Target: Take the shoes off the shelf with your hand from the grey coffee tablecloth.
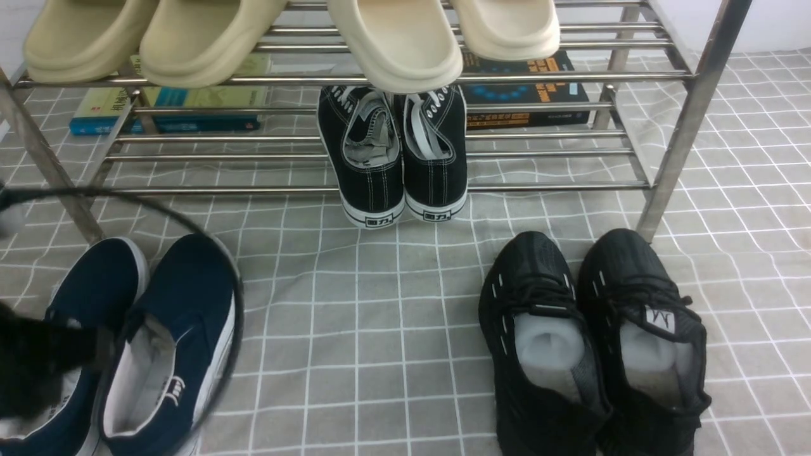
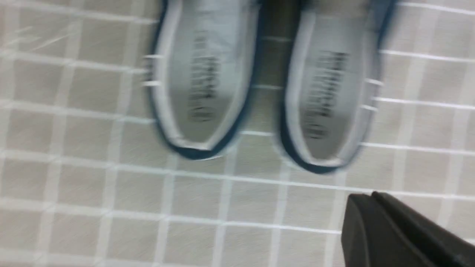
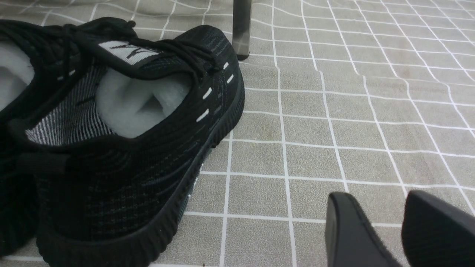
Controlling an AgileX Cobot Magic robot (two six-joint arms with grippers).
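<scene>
The navy slip-ons (image 1: 180, 304) sit on the grey gridded cloth (image 1: 355, 329), before the shoe rack's (image 1: 675, 136) left end; soft canvas, probably light, best pinched at the heel rim. The left claw (image 2: 360, 194) is closed, empty; the right claw (image 3: 374, 193) gapes.

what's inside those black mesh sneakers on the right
Each black mesh sneaker has white padding stuffed in its opening. Whatever lies further toward the toe is covered by the padding and the uppers.

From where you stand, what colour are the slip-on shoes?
The slip-ons are dark navy blue with white soles, clearest in the front view.
</scene>
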